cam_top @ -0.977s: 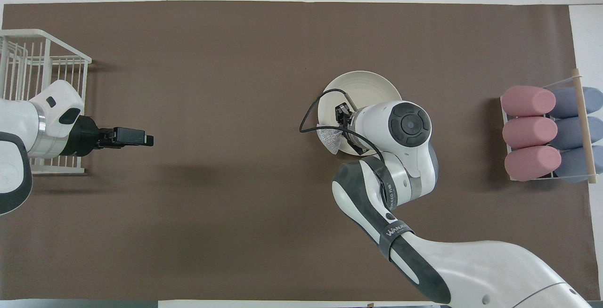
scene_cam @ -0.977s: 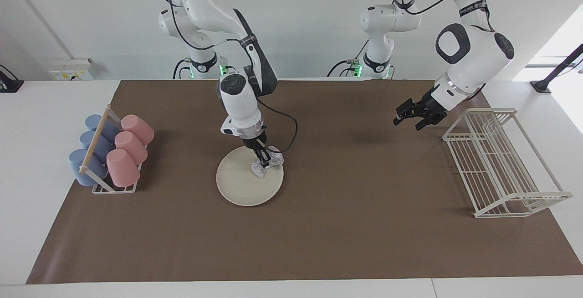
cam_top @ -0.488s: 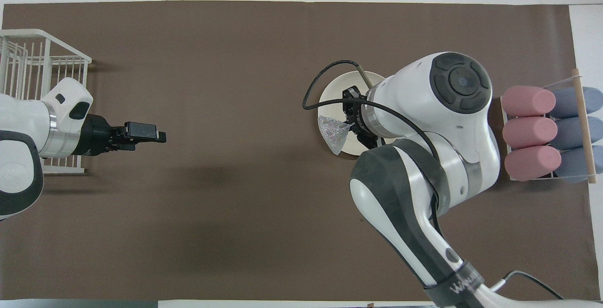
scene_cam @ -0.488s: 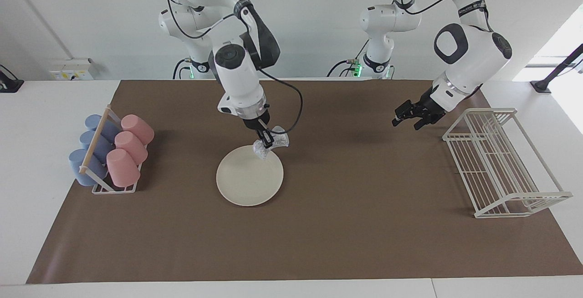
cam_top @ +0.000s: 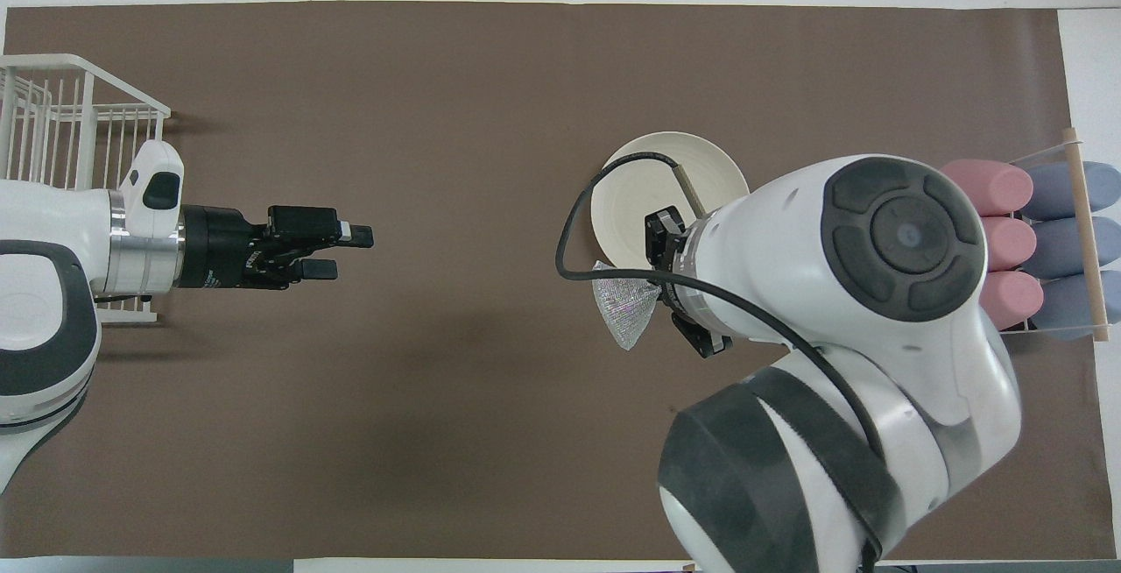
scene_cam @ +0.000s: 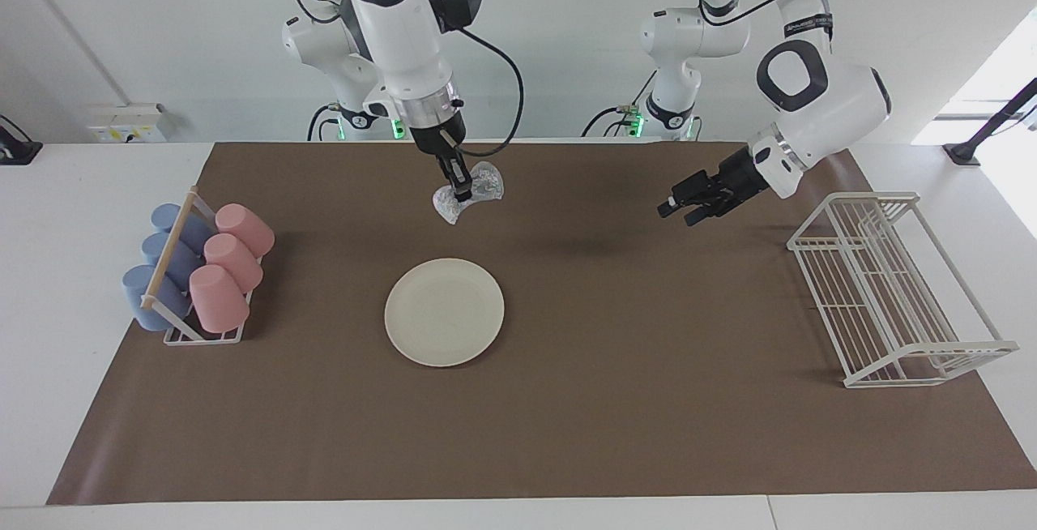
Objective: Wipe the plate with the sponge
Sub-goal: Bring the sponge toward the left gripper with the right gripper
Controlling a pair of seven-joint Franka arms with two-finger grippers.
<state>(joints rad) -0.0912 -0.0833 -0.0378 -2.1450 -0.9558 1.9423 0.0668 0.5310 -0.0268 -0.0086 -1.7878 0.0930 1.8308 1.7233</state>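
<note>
right pincer (scene_cam: 459,187): now high in the air, lifted off the plate (scene_cam: 444,312); a second ago it was down on it
sponge (scene_cam: 470,192): goes up with the right pincer, no longer touching the plate, now hangs over the brown mat (scene_cam: 567,416) on the robots' side of the plate
plate: whole top now uncovered in the facing view
right arm: drawn up and back toward its base
left pincer (scene_cam: 679,207): shifts away from the white wire rack (scene_cam: 891,287) toward the middle of the worktop, a bit higher
</note>
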